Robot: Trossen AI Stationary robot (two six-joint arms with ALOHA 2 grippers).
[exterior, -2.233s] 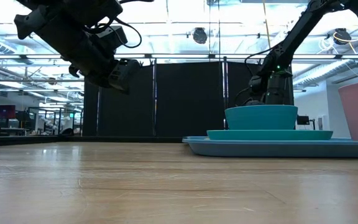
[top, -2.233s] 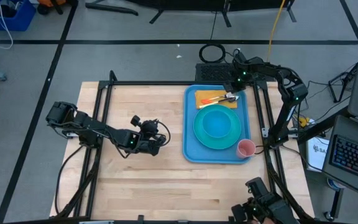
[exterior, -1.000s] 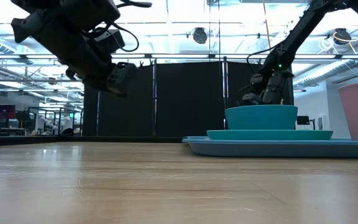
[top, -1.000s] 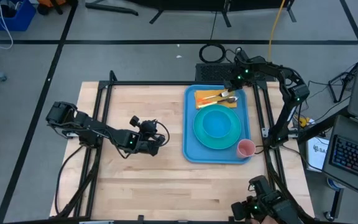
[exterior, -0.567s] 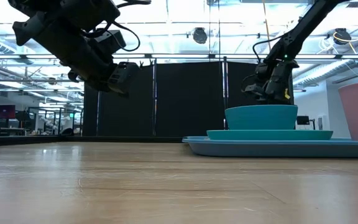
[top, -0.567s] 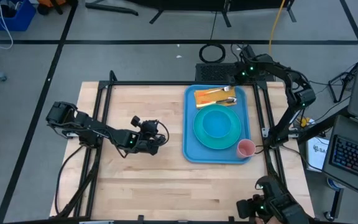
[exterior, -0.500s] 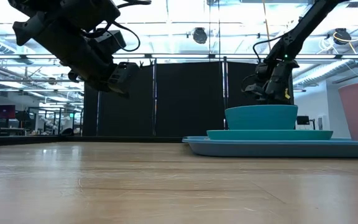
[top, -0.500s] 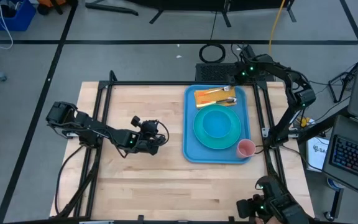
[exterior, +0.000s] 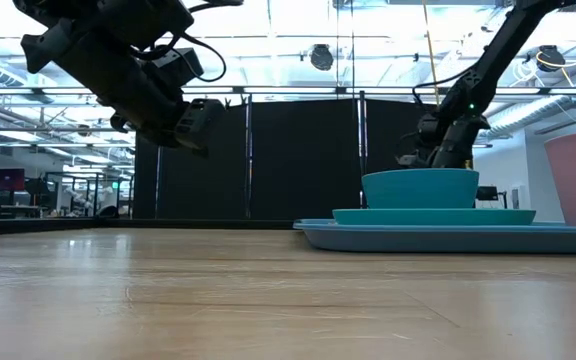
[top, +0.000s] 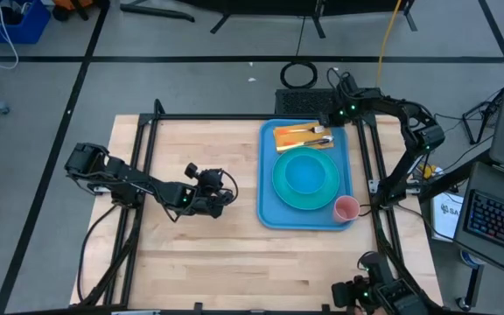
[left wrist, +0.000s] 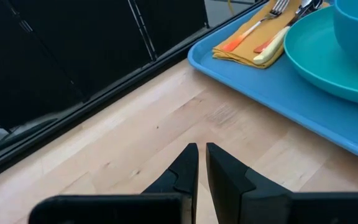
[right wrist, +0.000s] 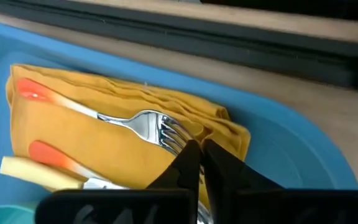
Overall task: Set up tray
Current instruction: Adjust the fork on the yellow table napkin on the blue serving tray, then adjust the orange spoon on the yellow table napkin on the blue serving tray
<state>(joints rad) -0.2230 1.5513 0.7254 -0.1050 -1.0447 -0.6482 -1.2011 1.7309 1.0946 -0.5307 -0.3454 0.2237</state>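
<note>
The blue tray (top: pixel 267 188) lies on the table's right half. On it sit a round turquoise plate (top: pixel 329 185) with a turquoise bowl (top: pixel 304 175), a pink cup (top: pixel 346 208) at the near right corner, and a yellow-orange napkin (top: pixel 289 135) at the far end. A fork (right wrist: pixel 135 118) and a second orange-handled utensil (right wrist: pixel 48 155) lie on the napkin. My right gripper (top: pixel 329 122) (right wrist: pixel 196 151) is shut and hovers over the napkin's far right end, touching nothing. My left gripper (top: pixel 227 199) (left wrist: pixel 201 151) is shut, raised above the table left of the tray.
Bare wooden tabletop (top: pixel 191 254) lies left of and in front of the tray. Black frame rails (top: pixel 147 131) run along the table's edges. In the low view the left gripper (exterior: pixel 196 125) hangs well above the wood, and the right gripper (exterior: pixel 433 150) stands behind the bowl (exterior: pixel 420 188).
My right gripper has risen from the napkin and drawn back toward the table's far right corner, then come a little lower and nearer again. The fork and the other utensil stay lying on the napkin. The left arm has kept still.
</note>
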